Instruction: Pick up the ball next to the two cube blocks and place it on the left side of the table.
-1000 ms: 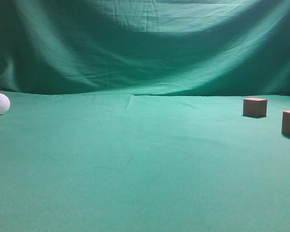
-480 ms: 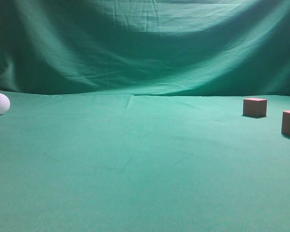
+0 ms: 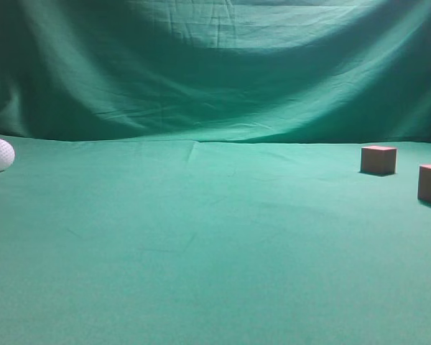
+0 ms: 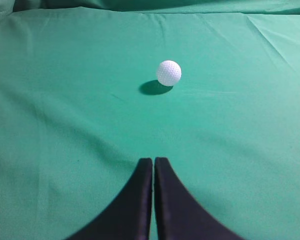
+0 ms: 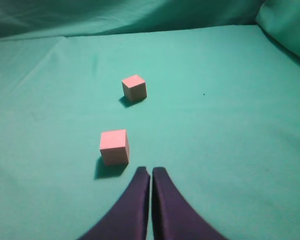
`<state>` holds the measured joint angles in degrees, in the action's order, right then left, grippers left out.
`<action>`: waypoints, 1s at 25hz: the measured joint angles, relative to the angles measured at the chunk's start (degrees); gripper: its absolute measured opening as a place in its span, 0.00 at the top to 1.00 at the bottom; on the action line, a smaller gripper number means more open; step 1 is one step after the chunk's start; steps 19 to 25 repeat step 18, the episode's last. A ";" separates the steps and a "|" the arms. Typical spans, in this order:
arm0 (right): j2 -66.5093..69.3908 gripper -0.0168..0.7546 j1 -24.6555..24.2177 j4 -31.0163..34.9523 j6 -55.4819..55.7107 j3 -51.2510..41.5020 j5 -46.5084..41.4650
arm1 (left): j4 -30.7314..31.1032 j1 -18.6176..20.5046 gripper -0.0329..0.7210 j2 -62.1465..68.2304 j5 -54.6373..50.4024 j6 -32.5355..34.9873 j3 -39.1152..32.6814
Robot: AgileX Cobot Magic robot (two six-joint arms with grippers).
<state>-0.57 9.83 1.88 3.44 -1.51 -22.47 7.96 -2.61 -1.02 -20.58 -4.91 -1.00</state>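
Left tool [image 4: 153, 161] closed, empty, well short of the ball [image 4: 168, 73]; right tool [image 5: 150, 171] likewise closed, held above the table short of the nearer of the two cube blocks [image 5: 114, 146]; ball resting far left on the surface [image 3: 201, 244], well apart from the blocks; probably light, hard, roll-prone; best pinched across its widest middle.

No lettering, labels, brands or numbers to read anywhere here, in any of the three views.
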 joint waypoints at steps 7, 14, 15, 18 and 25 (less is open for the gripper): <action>0.00 0.98 -0.10 0.00 -0.24 0.00 -0.12 | 0.00 0.00 0.96 0.00 0.00 0.00 0.00; 0.00 0.98 -0.10 0.00 -0.36 0.00 -0.12 | 0.00 0.00 0.96 0.00 0.00 0.00 0.00; 0.00 0.98 -0.10 0.00 -0.45 0.00 -0.12 | 0.00 0.00 0.96 0.00 0.00 0.00 0.00; 0.00 0.98 -0.10 0.00 -0.45 0.00 -0.12 | 0.00 0.00 0.96 0.00 0.00 0.00 0.00; 0.00 0.98 -0.10 0.00 -0.45 0.00 -0.12 | 0.00 0.00 0.96 0.00 0.00 0.00 0.00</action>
